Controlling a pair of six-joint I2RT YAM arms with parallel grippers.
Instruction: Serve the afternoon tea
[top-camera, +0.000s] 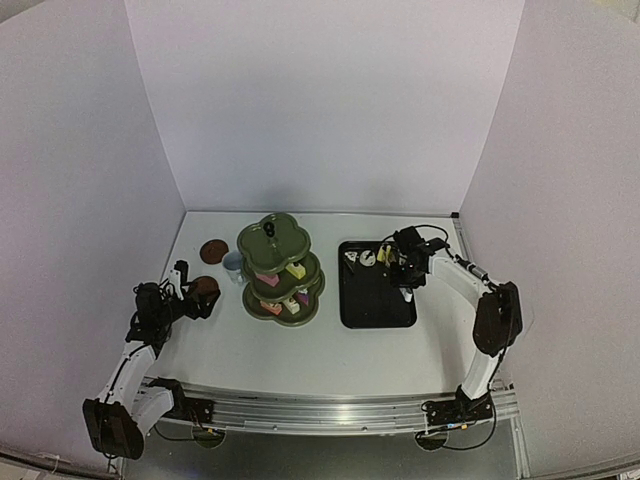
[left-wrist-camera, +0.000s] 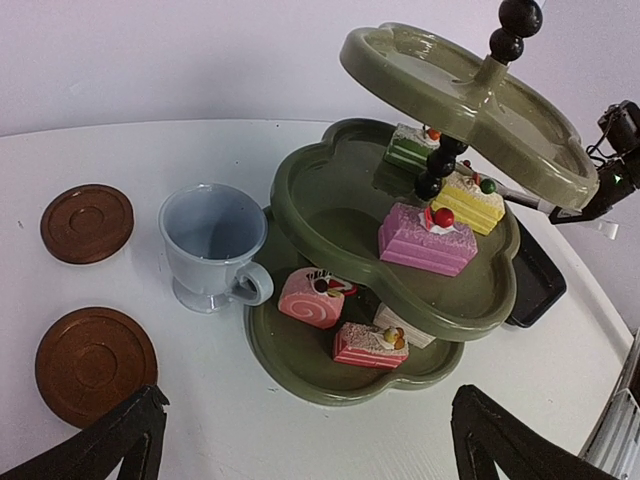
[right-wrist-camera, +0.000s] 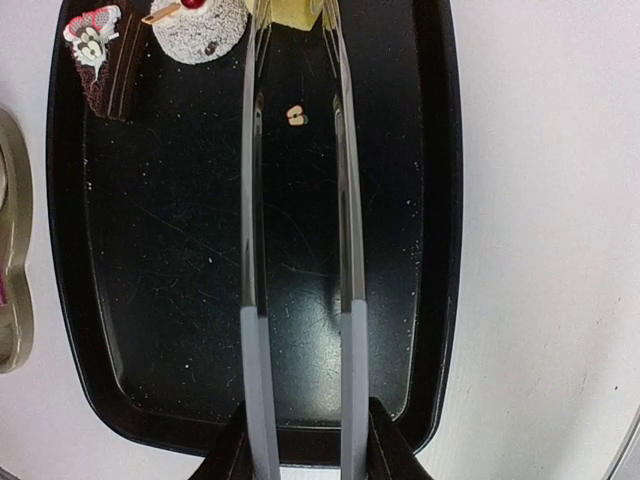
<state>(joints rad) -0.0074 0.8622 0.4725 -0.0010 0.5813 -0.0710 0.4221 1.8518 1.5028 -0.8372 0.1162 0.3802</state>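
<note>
Left wrist view: olive 3-tier stand (left-wrist-camera: 335, 215) mid-table, small cakes (left-wrist-camera: 425, 240) on its lower 2 tiers. Blue cup (left-wrist-camera: 212, 245) just beside it; 2 brown coasters (left-wrist-camera: 87, 222) farther out. Left gripper (left-wrist-camera: 308, 425) spread wide, empty. Right gripper (right-wrist-camera: 305, 455) clamped on metal tongs (right-wrist-camera: 255, 380), tips at a yellow cake (right-wrist-camera: 292, 10) on the black tray (right-wrist-camera: 150, 250).

Cup (left-wrist-camera: 212, 245) left of stand (left-wrist-camera: 335, 200); tray (right-wrist-camera: 200, 250) right; coasters (left-wrist-camera: 87, 222) beyond cup.

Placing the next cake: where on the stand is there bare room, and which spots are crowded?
Top tier is wholly bare. Middle tier is free on its cup-side lobes, up to the pink cake. Bottom tier front is crowded with three cakes; the cup stands beside its rim.
</note>
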